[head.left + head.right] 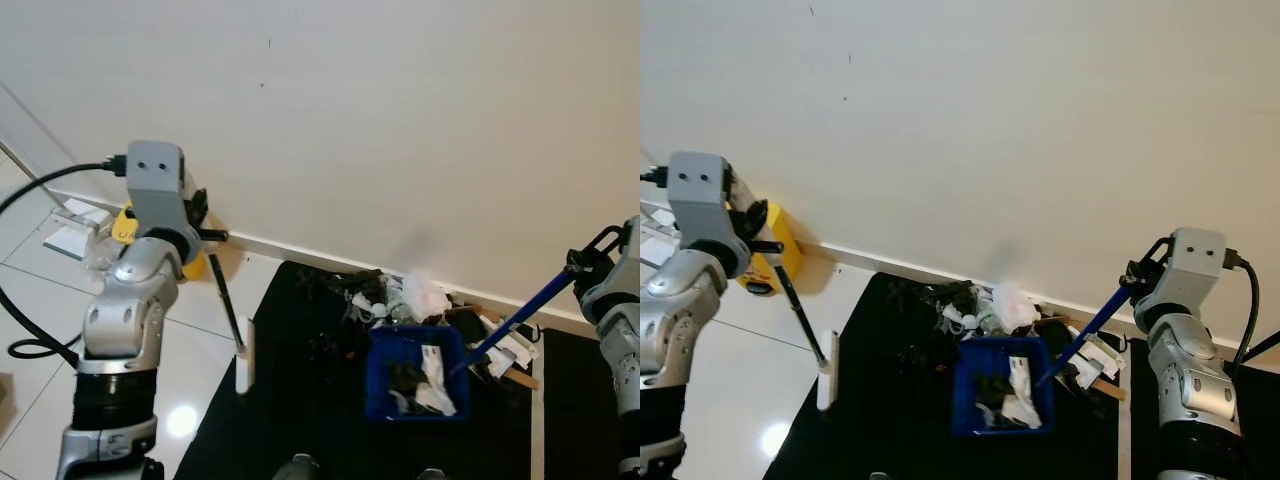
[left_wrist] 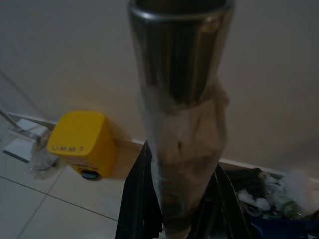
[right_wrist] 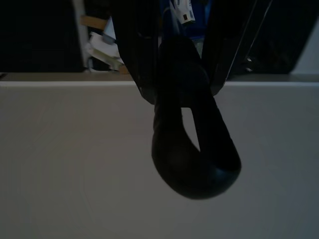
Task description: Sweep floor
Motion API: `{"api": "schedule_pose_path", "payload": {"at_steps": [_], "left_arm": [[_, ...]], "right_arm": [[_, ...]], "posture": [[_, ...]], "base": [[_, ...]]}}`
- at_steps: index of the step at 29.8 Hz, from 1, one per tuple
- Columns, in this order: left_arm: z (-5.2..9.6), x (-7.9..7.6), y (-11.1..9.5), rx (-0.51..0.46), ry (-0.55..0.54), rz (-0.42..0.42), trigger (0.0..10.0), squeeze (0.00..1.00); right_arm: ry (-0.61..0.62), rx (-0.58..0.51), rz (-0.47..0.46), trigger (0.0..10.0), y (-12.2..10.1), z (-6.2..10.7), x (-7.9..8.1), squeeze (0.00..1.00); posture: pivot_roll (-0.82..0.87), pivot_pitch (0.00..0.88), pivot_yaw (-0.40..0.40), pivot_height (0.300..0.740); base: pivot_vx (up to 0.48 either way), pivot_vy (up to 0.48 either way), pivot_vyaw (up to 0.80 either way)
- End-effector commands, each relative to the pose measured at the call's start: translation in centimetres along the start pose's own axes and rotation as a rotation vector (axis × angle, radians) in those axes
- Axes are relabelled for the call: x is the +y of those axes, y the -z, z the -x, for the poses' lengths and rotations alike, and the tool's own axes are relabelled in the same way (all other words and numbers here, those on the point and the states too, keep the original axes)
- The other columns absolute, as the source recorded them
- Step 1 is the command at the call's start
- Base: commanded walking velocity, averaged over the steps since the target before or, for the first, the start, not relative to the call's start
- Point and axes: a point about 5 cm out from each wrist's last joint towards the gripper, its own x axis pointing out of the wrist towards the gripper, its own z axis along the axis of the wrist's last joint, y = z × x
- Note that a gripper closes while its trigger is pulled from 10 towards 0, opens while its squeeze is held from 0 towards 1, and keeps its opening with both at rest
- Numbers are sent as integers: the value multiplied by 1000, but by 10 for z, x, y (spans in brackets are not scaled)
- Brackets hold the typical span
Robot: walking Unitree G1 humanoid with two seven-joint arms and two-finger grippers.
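Note:
My left gripper (image 1: pixel 207 236) is shut on a broom handle (image 1: pixel 226 295), which slants down to a white broom head (image 1: pixel 245 356) held in the air over the edge of a black mat (image 1: pixel 290 430). In the left wrist view the handle (image 2: pixel 182 124) is a metal tube wrapped in tape between my black fingers (image 2: pixel 133 204). My right gripper (image 1: pixel 1137 276) is shut on the black loop end (image 3: pixel 195 159) of a blue pole (image 1: pixel 520 315). That pole leads down to a blue dustpan (image 1: pixel 415 378) holding white and black scraps. A heap of litter (image 1: pixel 395 295) lies against the baseboard just behind the dustpan.
A white wall (image 1: pixel 380 120) runs across the back. A yellow box (image 2: pixel 79 140) stands by the wall left of the mat, beside white packets (image 1: pixel 75 228). A black cable (image 1: pixel 25 195) loops over the tiled floor (image 1: pixel 200 400) at the left. Cardboard scraps (image 1: pixel 515 355) lie right of the dustpan.

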Motion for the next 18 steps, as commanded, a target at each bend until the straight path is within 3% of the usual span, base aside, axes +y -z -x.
{"api": "schedule_pose_path", "payload": {"at_steps": [1,6,7,12,18], "left_arm": [[1,12,-7,-27,-51,-33,10000,0],[0,9,15,78,-141,-55,10000,0],[0,6,17,83,-146,-22,10000,0],[2,1,18,21,-129,62,10000,0],[5,-1,24,22,-140,48,10000,0]], "right_arm": [[4,-57,-85,10000,-10,2,5,0],[-14,-62,-105,10000,-3,2,26,0],[-12,-71,-99,10000,-3,1,31,0],[-13,-86,-112,10000,-3,0,44,0],[-25,-96,-168,10000,-6,1,53,0]], "posture": [[41,146,79,740],[39,135,74,740],[39,132,73,740],[37,124,68,740],[36,113,63,740]], "base": [[0,0,0],[0,0,0],[0,0,0],[0,0,0],[0,0,0]]}}
